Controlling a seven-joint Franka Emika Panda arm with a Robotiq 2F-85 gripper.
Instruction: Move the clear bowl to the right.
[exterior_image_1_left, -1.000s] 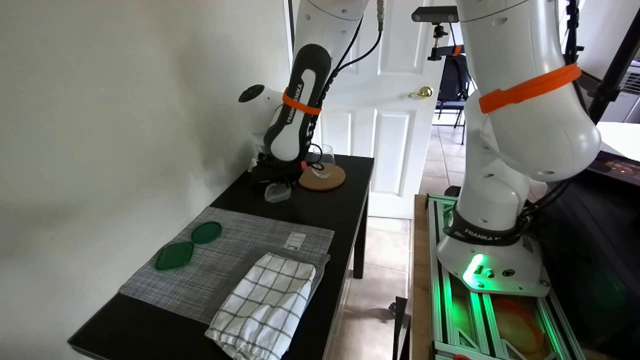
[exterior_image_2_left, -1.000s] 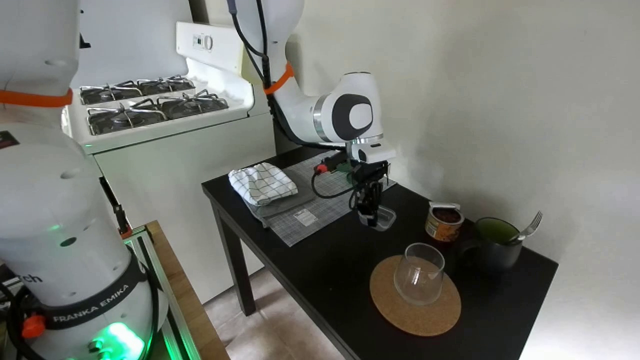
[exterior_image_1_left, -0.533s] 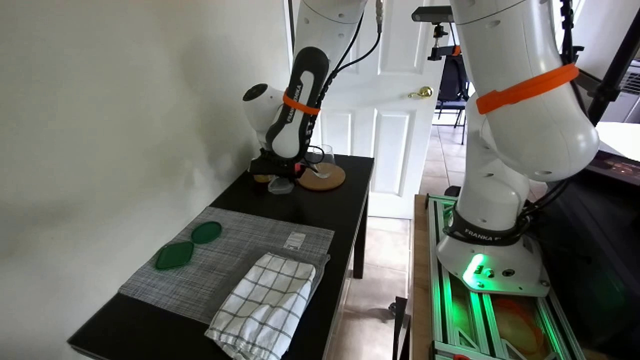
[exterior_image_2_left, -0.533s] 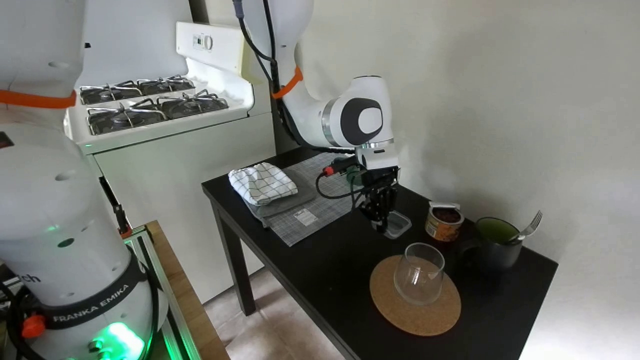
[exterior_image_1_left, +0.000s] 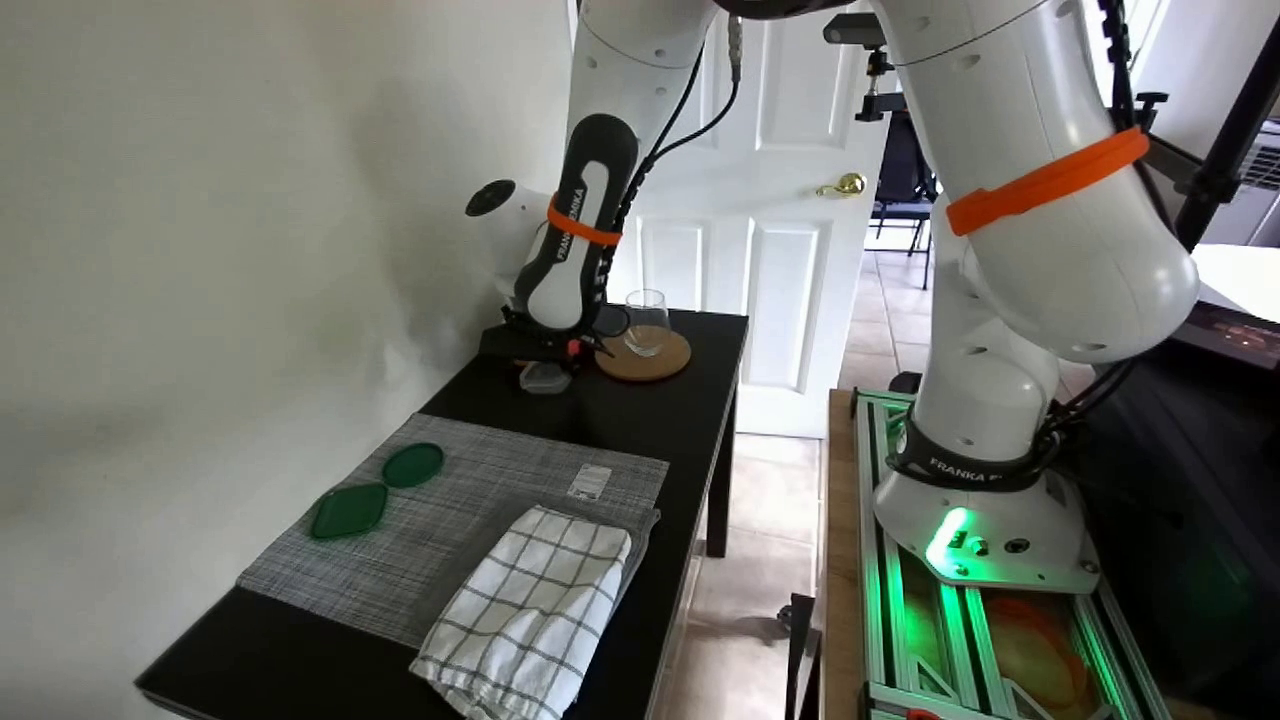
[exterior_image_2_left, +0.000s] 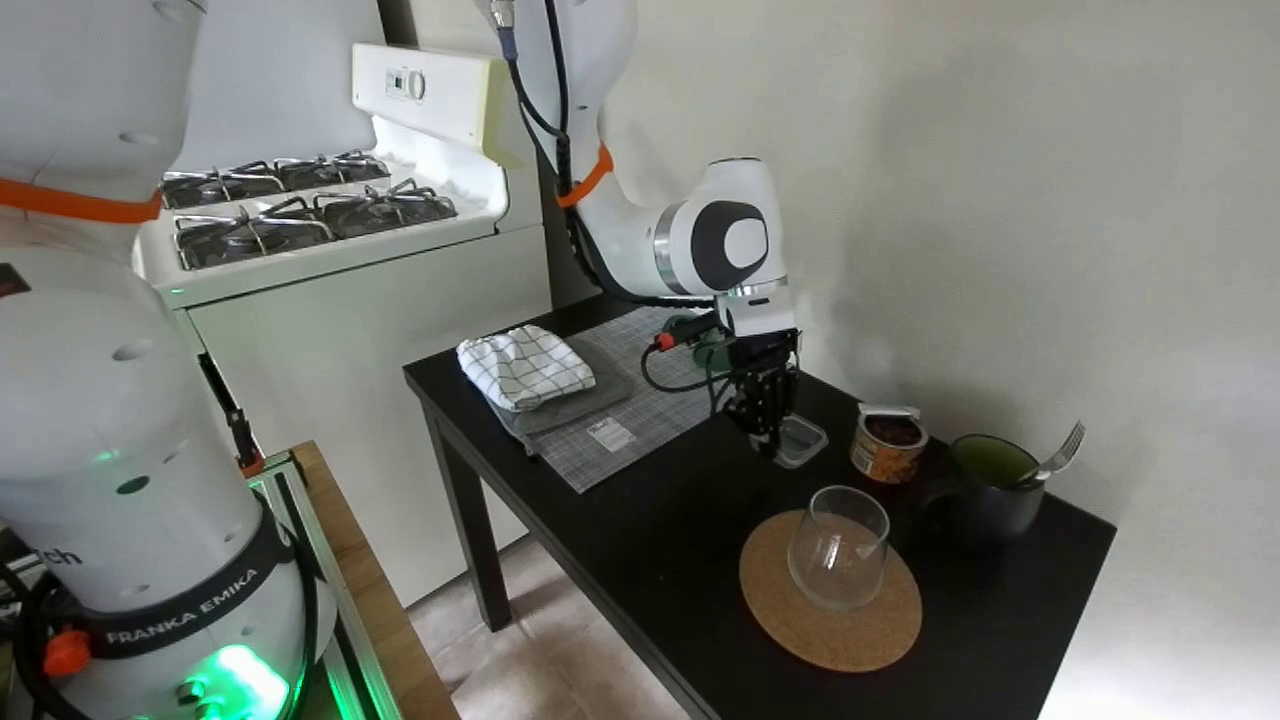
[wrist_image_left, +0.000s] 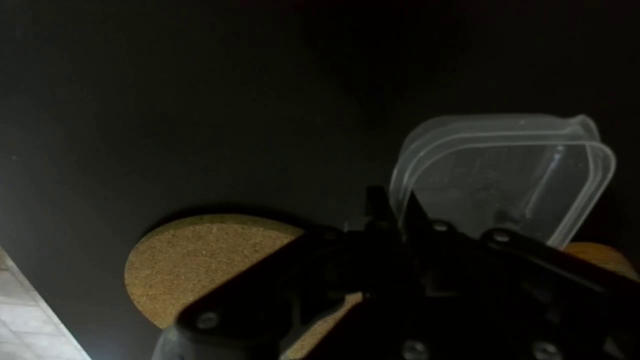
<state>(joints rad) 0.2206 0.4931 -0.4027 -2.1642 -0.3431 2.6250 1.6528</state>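
Observation:
The clear bowl (wrist_image_left: 500, 185) is a shallow transparent container with rounded corners. It shows in both exterior views, at the black table's far part (exterior_image_1_left: 545, 378) and below the gripper (exterior_image_2_left: 803, 443). My gripper (wrist_image_left: 395, 207) is shut on the bowl's rim, one fingertip outside the wall and one inside. In an exterior view the gripper (exterior_image_2_left: 765, 435) points down at the bowl's near edge. Whether the bowl touches the table or hangs just above it, I cannot tell.
A round cork mat (exterior_image_2_left: 830, 640) bears a stemless glass (exterior_image_2_left: 838, 550). An open can (exterior_image_2_left: 887, 445) and a dark mug (exterior_image_2_left: 985, 495) with a fork stand by the wall. A grey placemat (exterior_image_1_left: 480, 460) holds green lids (exterior_image_1_left: 350, 510) and a checked towel (exterior_image_1_left: 530, 600).
The gripper and the clear bowl have moved together away from the placemat toward the can, then slightly toward the wall. The grip on the rim looks kept. Other objects have not moved.

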